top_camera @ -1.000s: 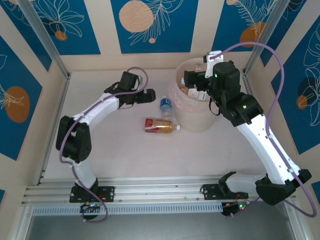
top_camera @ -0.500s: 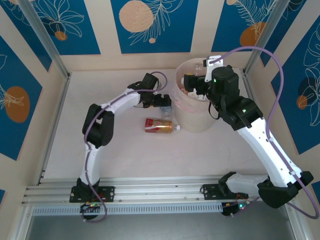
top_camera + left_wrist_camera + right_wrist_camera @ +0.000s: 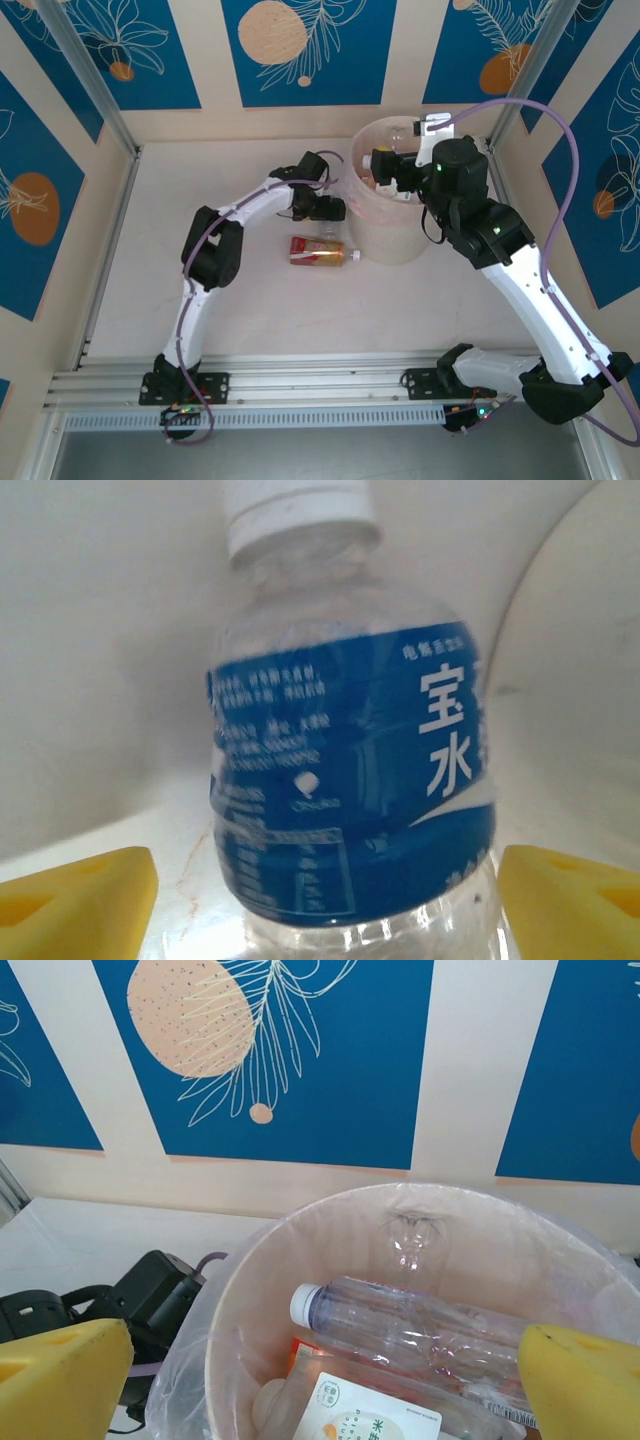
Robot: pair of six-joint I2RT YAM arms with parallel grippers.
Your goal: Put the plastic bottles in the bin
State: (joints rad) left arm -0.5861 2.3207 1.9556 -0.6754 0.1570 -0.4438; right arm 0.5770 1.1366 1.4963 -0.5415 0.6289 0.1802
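White characters "宝" and "水" mark the blue label (image 3: 330, 790) of a white-capped bottle (image 3: 330, 610); finer print is illegible.

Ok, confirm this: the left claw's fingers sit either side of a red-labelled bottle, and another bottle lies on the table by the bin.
The label is blue, not red; the left wrist view shows it. Otherwise right: the left claw straddles that bottle, and another bottle lies on the table by the bin.
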